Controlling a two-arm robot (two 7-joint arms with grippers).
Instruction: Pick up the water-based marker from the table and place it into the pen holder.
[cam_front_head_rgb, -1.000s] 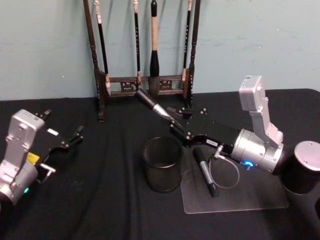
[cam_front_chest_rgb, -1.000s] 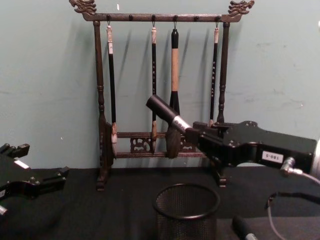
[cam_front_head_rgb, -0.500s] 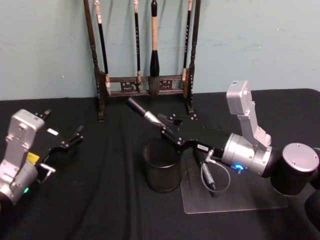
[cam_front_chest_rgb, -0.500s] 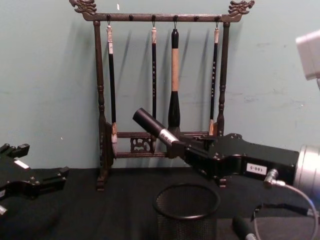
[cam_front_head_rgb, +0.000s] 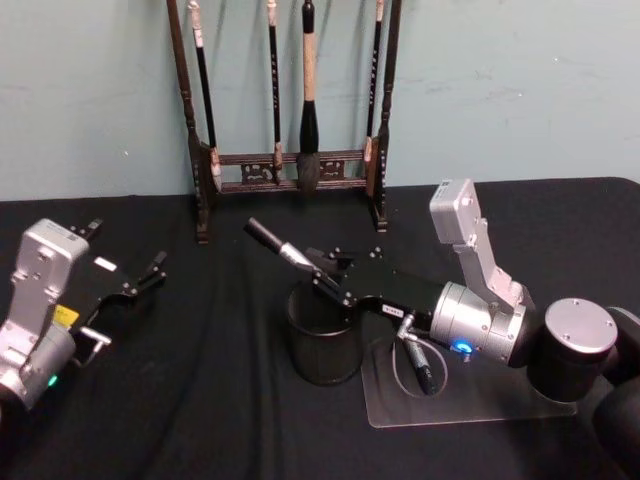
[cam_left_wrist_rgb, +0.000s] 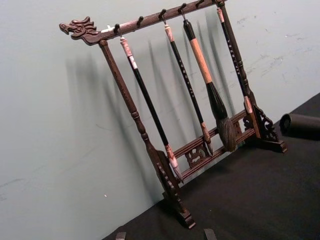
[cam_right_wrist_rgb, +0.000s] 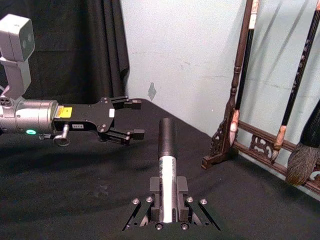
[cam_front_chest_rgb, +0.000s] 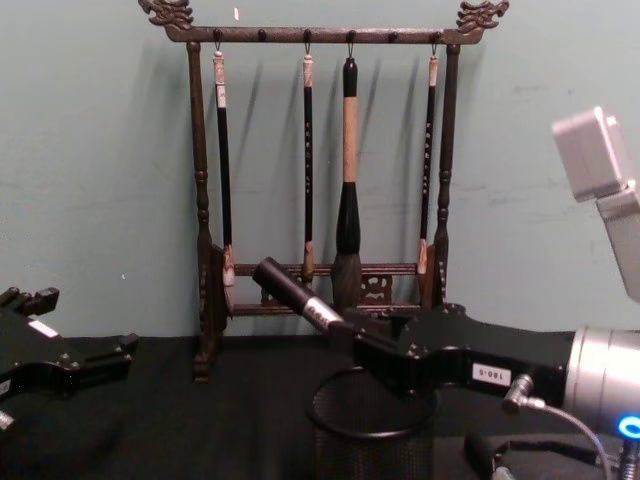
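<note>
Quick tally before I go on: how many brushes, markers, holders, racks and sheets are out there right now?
Brushes: 4
Markers: 2, one held by the right gripper, one lying loose
Pen holder: 1
Rack: 1
Clear sheet: 1
Total: 9

My right end effector (cam_front_head_rgb: 318, 272) holds the marker (cam_front_head_rgb: 270, 243) above the pen holder (cam_front_head_rgb: 322, 350), which stands on the tabletop (cam_front_head_rgb: 200, 400) before the brush rack (cam_front_head_rgb: 290, 165).
</note>
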